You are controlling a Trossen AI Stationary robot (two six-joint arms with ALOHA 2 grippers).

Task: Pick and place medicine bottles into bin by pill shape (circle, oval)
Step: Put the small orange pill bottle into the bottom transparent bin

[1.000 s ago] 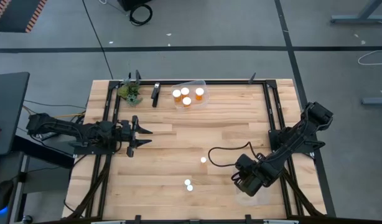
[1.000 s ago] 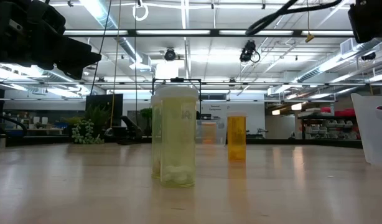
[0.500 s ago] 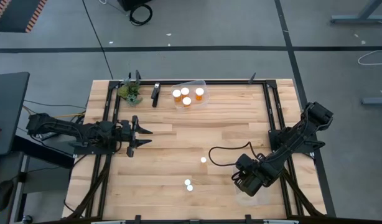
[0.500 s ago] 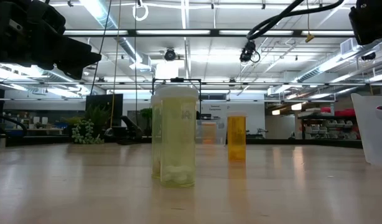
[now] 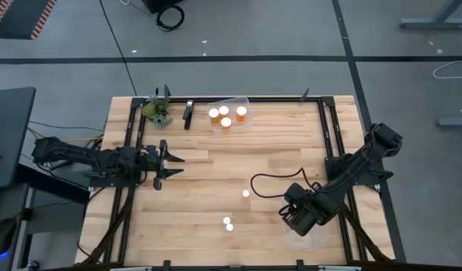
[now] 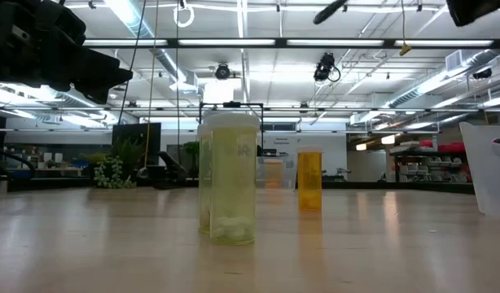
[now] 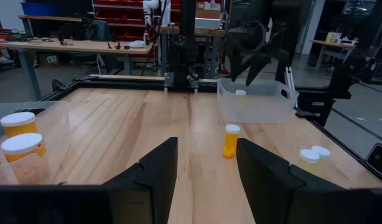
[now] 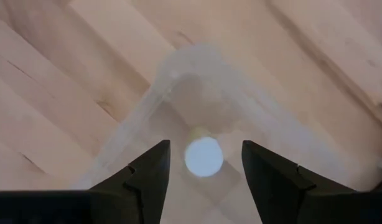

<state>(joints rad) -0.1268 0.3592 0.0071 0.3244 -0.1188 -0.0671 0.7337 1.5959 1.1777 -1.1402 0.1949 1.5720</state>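
Four orange bottles with white caps (image 5: 227, 115) stand in a clear bin (image 5: 235, 100) at the far edge. One small orange bottle (image 5: 246, 193) stands alone at mid-table and also shows in the left wrist view (image 7: 231, 140). Two pale bottles (image 5: 228, 223) stand side by side near the front edge. Another white-capped bottle (image 8: 203, 157) stands inside the clear bin (image 8: 178, 71) at the near right. My right gripper (image 8: 204, 148) hangs open above it, one finger on either side and clear of it. My left gripper (image 5: 173, 159) is open and empty at the table's left.
A small green plant (image 5: 157, 111) and a dark tool (image 5: 188, 113) lie at the far left. Black rails (image 5: 133, 150) run along the table's left and right sides. The right arm's cable (image 5: 265, 184) loops over the table beside the near-right bin (image 5: 300, 229).
In the low view my right arm has gone up a little, and its cable has swung mostly out of the picture. The bottles have stayed where they were.
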